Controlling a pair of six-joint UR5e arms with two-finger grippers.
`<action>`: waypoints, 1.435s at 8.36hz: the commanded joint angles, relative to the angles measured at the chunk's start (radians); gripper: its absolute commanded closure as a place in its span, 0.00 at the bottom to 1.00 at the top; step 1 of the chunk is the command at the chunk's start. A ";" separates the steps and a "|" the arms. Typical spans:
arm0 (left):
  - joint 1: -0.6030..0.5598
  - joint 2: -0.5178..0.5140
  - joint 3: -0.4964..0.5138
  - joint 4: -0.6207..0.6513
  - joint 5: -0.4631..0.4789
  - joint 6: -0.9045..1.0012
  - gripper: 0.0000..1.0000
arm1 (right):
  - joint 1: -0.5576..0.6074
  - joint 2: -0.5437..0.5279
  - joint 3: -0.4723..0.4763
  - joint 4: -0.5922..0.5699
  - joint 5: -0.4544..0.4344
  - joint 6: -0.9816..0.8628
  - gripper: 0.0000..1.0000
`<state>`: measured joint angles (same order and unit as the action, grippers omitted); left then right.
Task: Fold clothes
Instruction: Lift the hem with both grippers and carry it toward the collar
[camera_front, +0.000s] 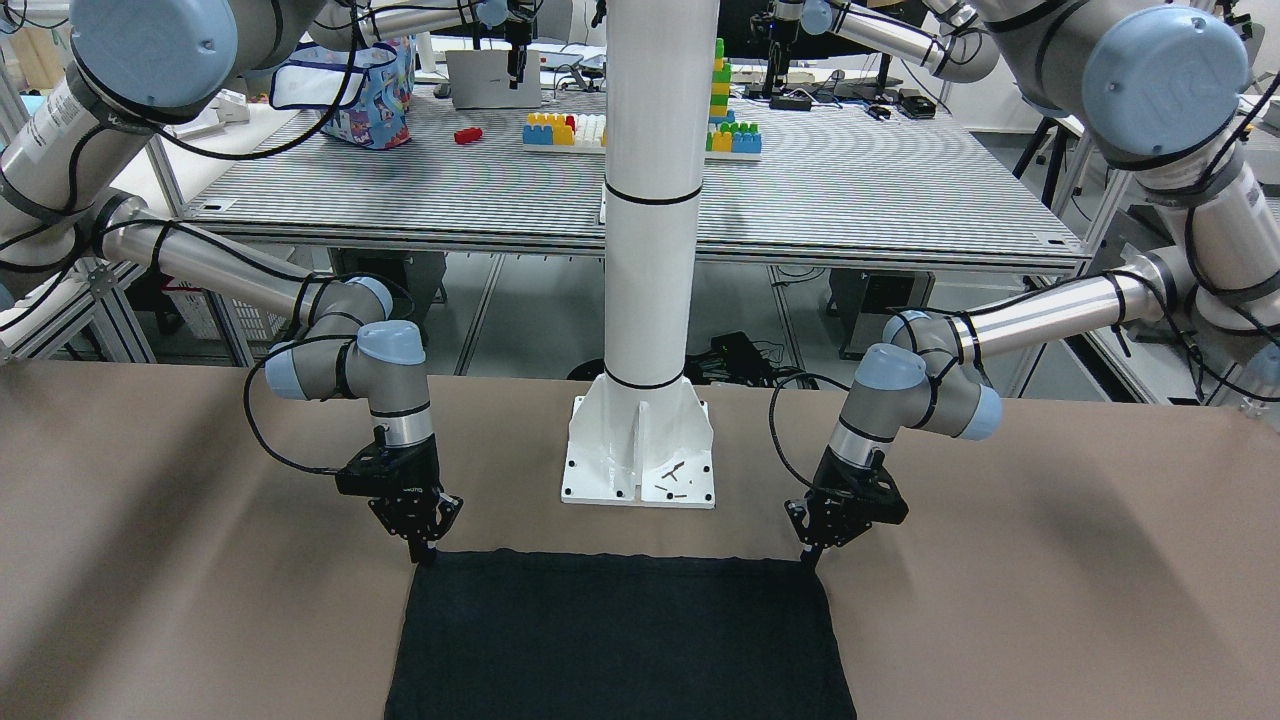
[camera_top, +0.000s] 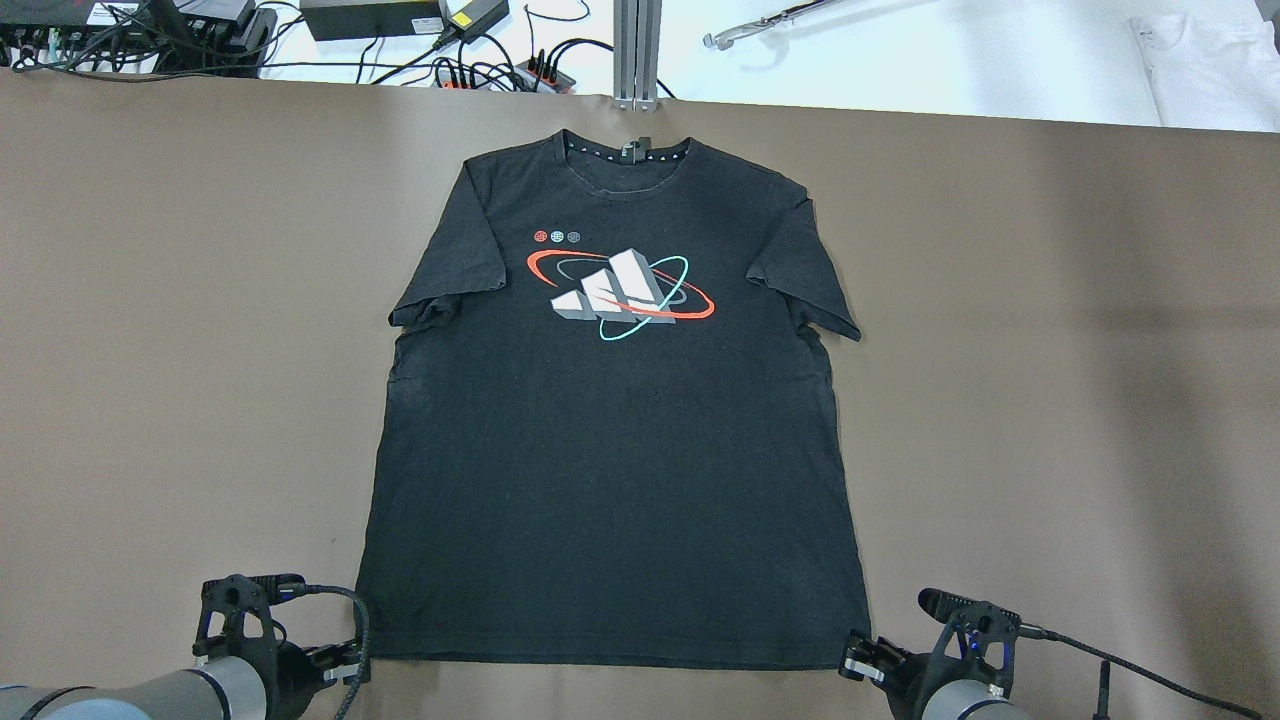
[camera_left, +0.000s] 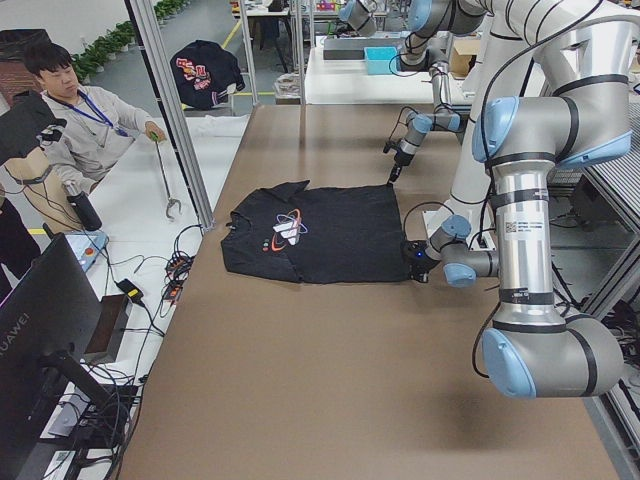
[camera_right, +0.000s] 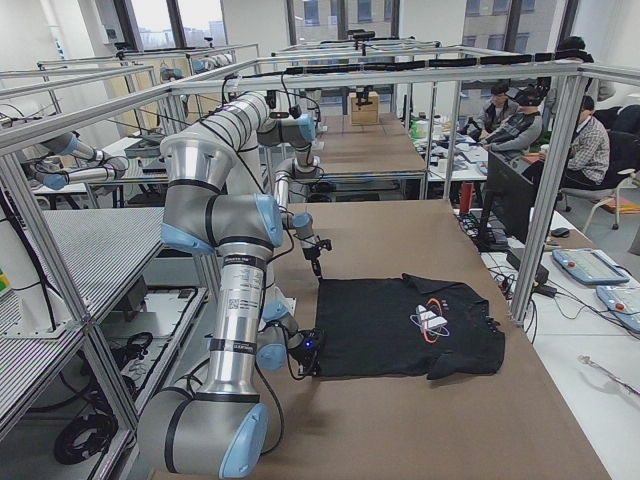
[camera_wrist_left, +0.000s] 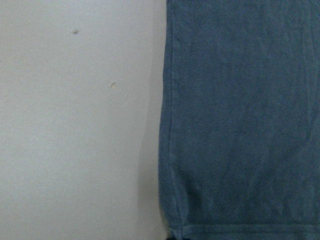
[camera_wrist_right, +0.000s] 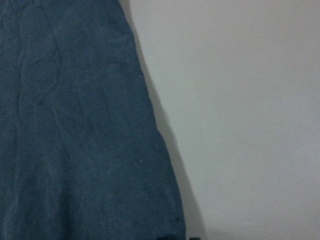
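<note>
While flat, the clothes (camera_top: 610, 480) point collar-first toward the overhead view's top.

T-shirt (camera_top: 610, 450) flat on the table (camera_top: 150, 350), left gripper (camera_front: 812, 553) and right gripper (camera_front: 424, 549) at its near hem corners

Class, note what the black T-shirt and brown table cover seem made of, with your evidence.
The black T-shirt looks like soft matte fabric, likely cotton: stitched hem, small wrinkles, no shine. The brown table cover looks like a smooth matte sheet, perhaps paper or vinyl.
</note>
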<state>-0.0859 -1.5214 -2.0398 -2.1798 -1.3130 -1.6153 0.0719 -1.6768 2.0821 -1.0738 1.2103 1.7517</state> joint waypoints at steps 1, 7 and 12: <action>0.000 0.000 -0.002 0.000 0.000 0.000 1.00 | 0.000 0.000 0.003 0.000 -0.001 -0.001 1.00; -0.220 -0.046 -0.136 0.154 -0.232 0.124 1.00 | 0.139 0.082 0.131 -0.107 0.107 -0.252 1.00; -0.613 -0.504 -0.154 0.742 -0.636 0.406 1.00 | 0.536 0.264 0.133 -0.291 0.535 -0.507 1.00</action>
<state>-0.5574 -1.8814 -2.1927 -1.6288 -1.7958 -1.3009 0.4735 -1.4588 2.2121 -1.3319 1.5817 1.3256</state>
